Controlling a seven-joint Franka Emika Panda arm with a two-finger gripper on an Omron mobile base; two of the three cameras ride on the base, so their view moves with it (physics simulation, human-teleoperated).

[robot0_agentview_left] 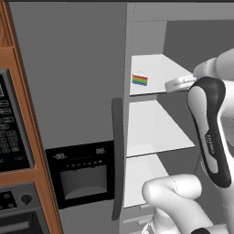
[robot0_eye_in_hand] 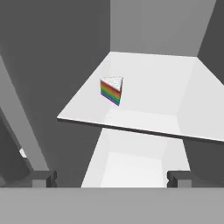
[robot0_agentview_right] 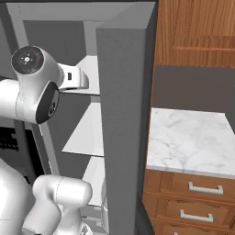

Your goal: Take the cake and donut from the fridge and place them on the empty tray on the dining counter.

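The fridge stands with its right door swung open and its white shelves bare to me. A rainbow-layered wedge of cake with white icing rests near the front left of the upper shelf. In the hand view the cake lies ahead and centred from left to right. My gripper hangs in front of that shelf's edge, short of the cake. It is open, with nothing between its fingertips. The donut, the tray and the dining counter are out of view.
The open fridge door stands edge-on right of my arm. Beyond it lies a marble counter over wooden drawers. The closed left door carries a dark handle and a black dispenser panel. A black oven panel sits in wood cabinetry.
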